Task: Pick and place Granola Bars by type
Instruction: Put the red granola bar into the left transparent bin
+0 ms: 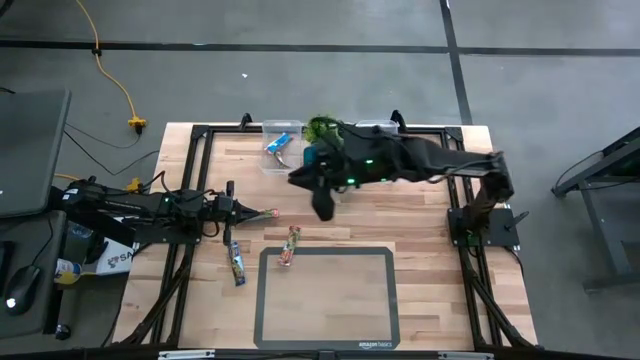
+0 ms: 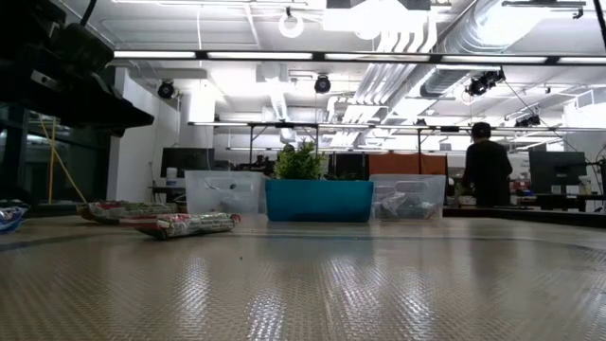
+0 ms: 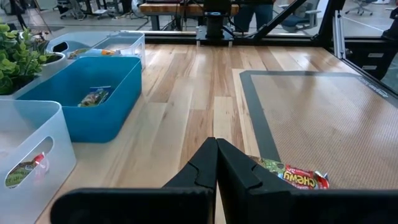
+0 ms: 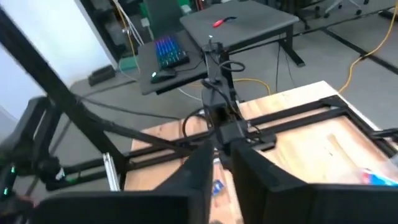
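Wood table in a big open workshop, grey floor, desks and monitors behind, a person (image 2: 488,163) standing far off at a bench. A dark mat (image 1: 325,297) is lying on the near middle of the table.

Sorting looks partly done, as I'm judging it. Some bars are already sitting in the bins along the far edge: one in the blue bin (image 3: 93,96), one in the clear bin (image 3: 28,163), a blue-wrapped one in the far-left clear bin (image 1: 280,143).

Left on the table: a bar (image 1: 289,245) at the mat's far-left corner and another bar (image 1: 237,262) lying left of the mat. A third bar (image 3: 292,175) is lying just beside my left gripper (image 1: 268,213), touching or not I can't tell.

My left gripper is sitting clenched, fingers pressed together, empty, low over the wood on the left. My right gripper (image 1: 323,204) is hanging over the table's middle, near the far bins; fingers slightly parted, gripping nothing as far as I'm seeing.
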You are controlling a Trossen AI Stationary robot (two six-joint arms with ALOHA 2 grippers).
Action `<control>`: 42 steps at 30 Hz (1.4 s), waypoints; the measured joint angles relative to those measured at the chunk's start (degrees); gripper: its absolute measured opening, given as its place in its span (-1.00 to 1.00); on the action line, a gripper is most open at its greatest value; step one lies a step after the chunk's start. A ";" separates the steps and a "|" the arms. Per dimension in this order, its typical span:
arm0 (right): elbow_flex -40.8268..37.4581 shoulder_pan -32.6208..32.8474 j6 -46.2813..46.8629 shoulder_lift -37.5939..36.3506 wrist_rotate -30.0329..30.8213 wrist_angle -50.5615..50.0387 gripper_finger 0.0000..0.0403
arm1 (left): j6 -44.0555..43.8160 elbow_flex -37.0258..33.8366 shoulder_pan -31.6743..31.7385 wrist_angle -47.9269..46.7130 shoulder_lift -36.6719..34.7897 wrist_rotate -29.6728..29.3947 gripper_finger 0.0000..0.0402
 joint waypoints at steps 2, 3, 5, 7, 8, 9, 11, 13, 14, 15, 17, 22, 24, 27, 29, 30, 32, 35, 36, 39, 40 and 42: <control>0.00 0.48 -1.07 -2.04 0.51 -2.89 -0.89 | -0.01 0.00 0.00 0.00 0.00 0.00 -0.99; 0.00 0.63 -1.46 -3.07 0.74 -4.08 -0.94 | -0.01 -0.01 0.02 0.00 0.00 0.00 -0.99; 0.00 1.02 -2.88 -5.11 0.76 -5.85 -0.98 | -0.02 -0.01 0.02 0.04 0.00 -0.19 -0.99; 0.00 1.56 -5.00 -7.42 0.76 -7.41 -0.97 | 0.00 0.00 0.02 0.15 -0.01 -0.49 -0.99; 0.00 1.81 -6.26 -8.60 0.77 -8.23 -0.98 | -0.02 0.00 0.01 0.16 -0.02 -0.48 -0.99; 0.00 2.06 -7.48 -9.85 0.81 -9.22 -0.99 | 0.00 0.00 0.01 0.17 0.00 -0.44 -0.99; -0.01 2.63 -8.85 -12.34 2.19 -11.61 -0.99 | -0.02 -0.01 0.01 0.17 -0.02 -0.44 -0.99; 0.00 3.05 -10.21 -14.91 4.02 -14.51 -1.00 | 0.00 0.00 0.00 0.17 0.00 -0.44 -0.99; -0.02 3.33 -10.74 -16.12 5.26 -15.97 -1.00 | 0.00 0.00 0.01 0.17 -0.01 -0.44 -0.99; -0.02 3.62 -11.16 -17.37 6.71 -17.09 -1.00 | -0.01 0.00 0.01 0.20 -0.02 -0.44 -0.99; -0.02 4.25 -12.02 -19.87 9.24 -19.35 -1.00 | -0.02 0.00 0.02 0.22 0.00 -0.44 -0.99; -0.06 6.13 -14.11 -25.96 12.43 -22.95 -1.00 | 0.00 -0.01 0.02 0.26 -0.02 -0.46 -0.99; -1.53 6.90 -15.04 -28.72 13.10 -22.77 -1.00 | 0.00 0.00 0.02 0.28 -0.02 -0.46 -0.99; -8.46 7.42 -15.85 -34.94 13.80 -19.83 -1.00 | 0.00 0.00 0.02 0.31 0.00 -0.46 -0.99; -16.10 7.42 -15.81 -40.69 13.94 -16.15 -1.00 | 0.00 0.00 0.02 0.31 -0.02 -0.46 -0.99; -20.71 7.42 -15.80 -43.93 14.00 -13.24 -1.00 | 0.00 -0.02 0.02 0.31 -0.02 -0.46 -0.99; -30.82 7.40 -15.67 -50.85 14.02 -6.30 -1.00 | 0.00 0.00 0.02 0.33 0.00 -0.46 -0.99; -46.80 7.40 -15.63 -62.37 13.79 4.71 -1.00 | -0.02 0.00 0.02 0.35 -0.02 -0.46 -0.99; -51.81 7.40 -15.48 -66.24 13.78 8.27 -1.00 | -0.02 0.00 0.02 0.35 -0.01 -0.46 -0.99; -65.63 7.40 -14.47 -77.72 14.02 17.28 -1.00 | -0.02 -0.01 0.02 0.36 -0.01 -0.46 -0.99; -69.82 7.40 -13.81 -81.40 14.57 19.97 -1.00 | -0.02 -0.02 0.02 0.37 -0.02 -0.47 -0.99; -77.04 7.40 -12.68 -87.71 15.46 23.26 -1.00 | -0.02 0.00 0.02 0.39 0.00 -1.09 -0.99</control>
